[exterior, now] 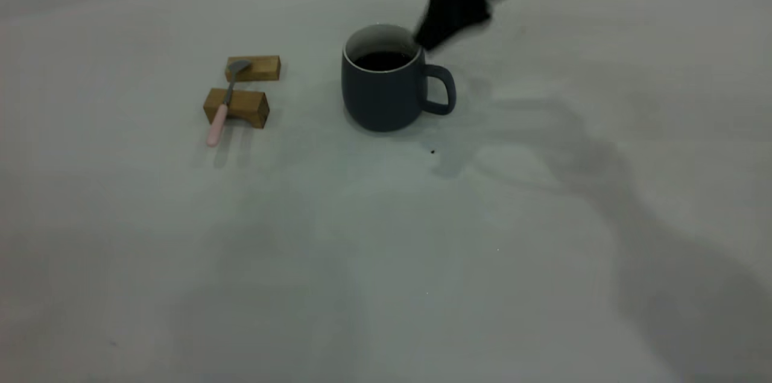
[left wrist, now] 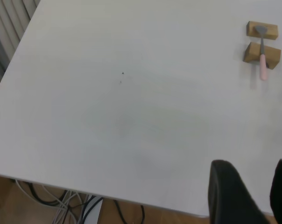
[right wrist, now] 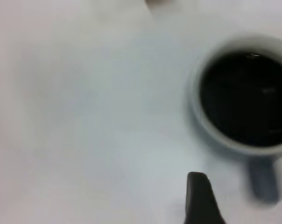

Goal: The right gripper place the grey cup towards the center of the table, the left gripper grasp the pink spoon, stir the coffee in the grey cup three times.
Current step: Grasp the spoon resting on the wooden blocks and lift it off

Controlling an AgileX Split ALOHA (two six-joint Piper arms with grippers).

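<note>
From the exterior view, the right pincer [exterior: 429, 39] hangs just above and behind the rim of the grey cup [exterior: 386, 87], on the handle side; it is a blurred black mass cut off by the frame's top edge, so I cannot tell whether its fingers are apart or together, or whether the tip touches the rim. The cup stands upright on the desk [exterior: 386, 262] with its loop handle on the pincer's side, and the coffee [exterior: 382, 60] shows dark inside it. Well away, beyond the cup from this pincer, the pink spoon [exterior: 222, 107] lies across two wooden blocks [exterior: 236, 107]. In the left wrist view, the left pincer [left wrist: 255, 196] sits over the near desk edge with its two black fingers apart and nothing between them; the spoon on its blocks lies far off from it, and cables show under the edge. In the right wrist view only one dark finger [right wrist: 200, 198] is visible, clear of the cup, which appears blurred just beside it, full of coffee.
</note>
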